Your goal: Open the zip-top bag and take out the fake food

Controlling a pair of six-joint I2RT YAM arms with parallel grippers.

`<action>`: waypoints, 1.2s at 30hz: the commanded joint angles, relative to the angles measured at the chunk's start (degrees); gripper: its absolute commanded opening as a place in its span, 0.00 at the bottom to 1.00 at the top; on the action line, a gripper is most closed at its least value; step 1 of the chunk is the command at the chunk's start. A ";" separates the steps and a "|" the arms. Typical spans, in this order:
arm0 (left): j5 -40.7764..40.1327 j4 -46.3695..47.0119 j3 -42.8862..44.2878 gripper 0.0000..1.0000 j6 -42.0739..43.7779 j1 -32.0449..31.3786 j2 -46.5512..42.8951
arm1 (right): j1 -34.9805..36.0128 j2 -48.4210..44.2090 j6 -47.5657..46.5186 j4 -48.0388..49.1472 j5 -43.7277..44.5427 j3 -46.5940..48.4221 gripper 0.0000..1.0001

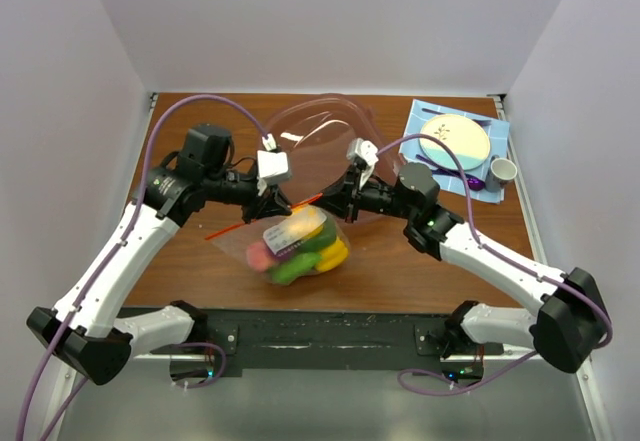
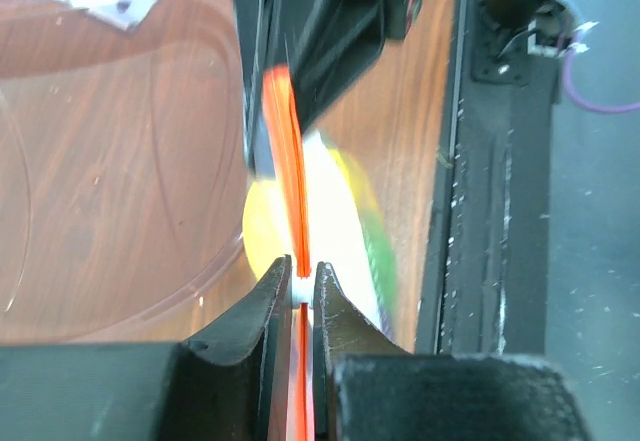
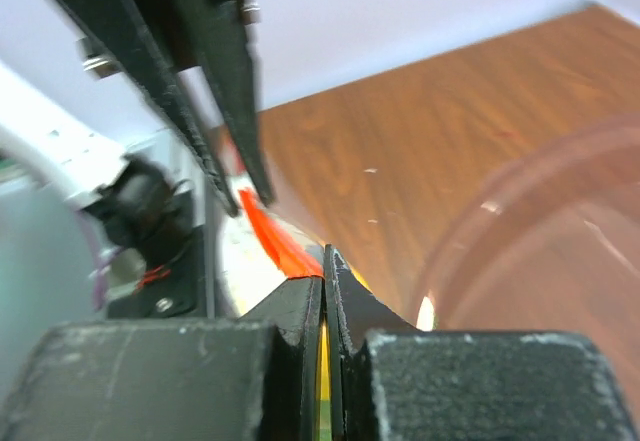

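Zip-top bag hangs below and between both sets of fingers. Left fingers are clamped on its zip strip, right fingers likewise. Mouth prob. still sealed, view's blurry. Fake food all inside; opening & removal left.

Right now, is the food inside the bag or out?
Inside: coloured food shows through the clear bag, pinched at its orange strip by the left gripper and right gripper.

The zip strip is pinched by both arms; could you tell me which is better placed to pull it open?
Probably the right: the right pincer grips the strip at its end above the bag, while the left pincer clamps mid-strip, suited to anchoring.
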 commanded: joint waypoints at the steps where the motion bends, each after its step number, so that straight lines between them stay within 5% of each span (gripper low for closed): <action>1: -3.56 -2.63 -1.56 0.00 1.80 -0.29 -1.86 | -3.13 -3.62 0.17 3.88 13.29 -3.43 0.00; 16: -22.02 -14.49 -6.40 0.00 13.04 0.76 -8.01 | -4.01 -15.74 -0.54 -11.76 29.28 -8.00 0.00; 33: -27.30 -24.17 -9.12 0.00 14.90 1.29 -14.42 | -4.01 -24.10 0.07 -22.40 25.95 -9.85 0.00; 34: -26.86 -23.99 -9.13 0.02 14.72 1.29 -14.52 | -4.01 -24.01 0.43 -21.71 25.34 -10.20 0.00; 36: -24.76 -21.99 -8.51 0.37 12.80 1.29 -13.38 | -3.93 -23.31 1.91 -20.56 22.63 -10.64 0.00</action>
